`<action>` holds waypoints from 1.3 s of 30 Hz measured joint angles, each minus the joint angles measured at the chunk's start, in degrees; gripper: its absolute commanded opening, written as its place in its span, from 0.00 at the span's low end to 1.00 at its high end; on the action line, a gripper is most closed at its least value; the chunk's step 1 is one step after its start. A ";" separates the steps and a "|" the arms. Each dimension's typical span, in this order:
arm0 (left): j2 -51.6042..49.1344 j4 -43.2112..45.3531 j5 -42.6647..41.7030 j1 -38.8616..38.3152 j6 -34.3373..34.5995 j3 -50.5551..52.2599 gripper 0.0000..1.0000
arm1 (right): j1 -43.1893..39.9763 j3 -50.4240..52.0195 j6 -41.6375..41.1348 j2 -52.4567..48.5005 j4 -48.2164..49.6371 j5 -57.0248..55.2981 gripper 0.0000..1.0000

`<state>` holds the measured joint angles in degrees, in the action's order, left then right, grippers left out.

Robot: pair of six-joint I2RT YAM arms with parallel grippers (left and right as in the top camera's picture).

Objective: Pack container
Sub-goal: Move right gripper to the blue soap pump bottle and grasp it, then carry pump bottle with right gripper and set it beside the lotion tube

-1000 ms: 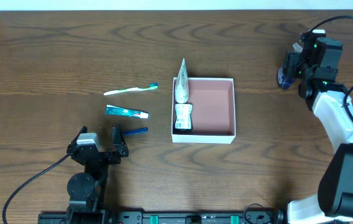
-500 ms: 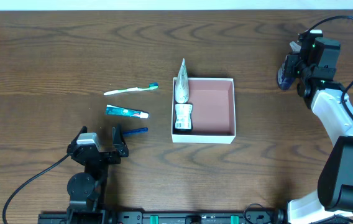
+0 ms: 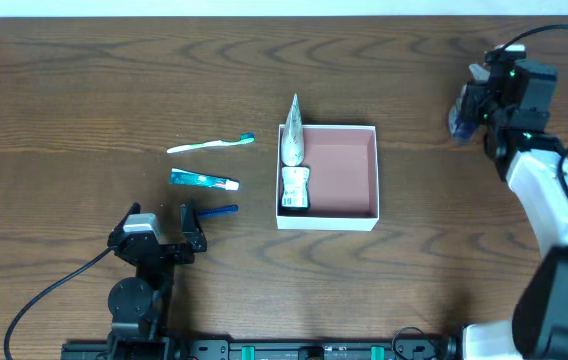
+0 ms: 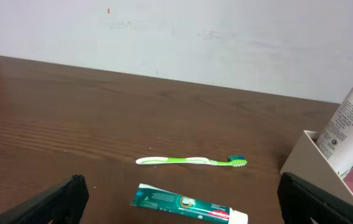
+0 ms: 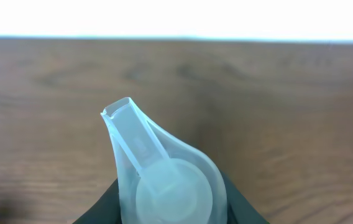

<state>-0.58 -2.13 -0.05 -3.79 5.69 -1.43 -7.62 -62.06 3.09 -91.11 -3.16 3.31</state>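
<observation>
Packing of the container (image 3: 339, 175), seen from the room at an intermediate stage. The square box sits near the middle of the table (image 3: 64, 80). Its pink floor is mostly bare. Two toiletries already lie along its left wall: a white tube (image 3: 292, 135), whose crimped end leans out over the rim, and a small bottle (image 3: 295, 188) just below it. Three items lie outside on the wood to the left of the box: a green-and-white toothbrush (image 3: 211, 145), a toothpaste tube (image 3: 204, 181) near it, and a short blue stick (image 3: 220, 211), too small to identify. The left end effector (image 3: 160, 225) hovers above the near edge of the table, just beside the blue stick. Its fingers are spread wide apart and hold nothing, as the left wrist view confirms. The right end effector (image 3: 461, 112) is at the far right, well apart from the container. It is clamped on a translucent plastic piece (image 5: 164, 168), whose kind cannot be told from its own camera. By this reading, under half the work is done: the held piece and the three loose items are yet to go in.
</observation>
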 measured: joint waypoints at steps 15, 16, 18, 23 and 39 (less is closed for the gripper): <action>0.00 0.00 0.00 0.00 0.00 0.00 0.98 | 0.31 -0.02 -18.05 13.84 -5.64 18.88 0.22; 0.00 0.00 0.00 0.00 0.00 0.00 0.98 | 0.57 -0.02 -19.28 13.84 -5.73 19.85 0.22; 0.00 0.00 0.02 0.00 0.00 -0.02 0.98 | 1.81 -0.02 -22.01 13.84 -6.16 21.64 0.23; 0.00 0.00 0.00 0.00 0.00 0.00 0.98 | 7.10 -0.02 -25.51 13.84 -6.54 22.64 0.24; 0.00 0.00 0.00 0.00 0.00 -0.02 0.98 | 29.05 -0.02 -28.11 13.20 -10.88 4.02 0.22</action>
<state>-0.58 -2.13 -0.05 -3.79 5.69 -1.45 21.43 -62.08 -25.02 -77.91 -14.04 7.33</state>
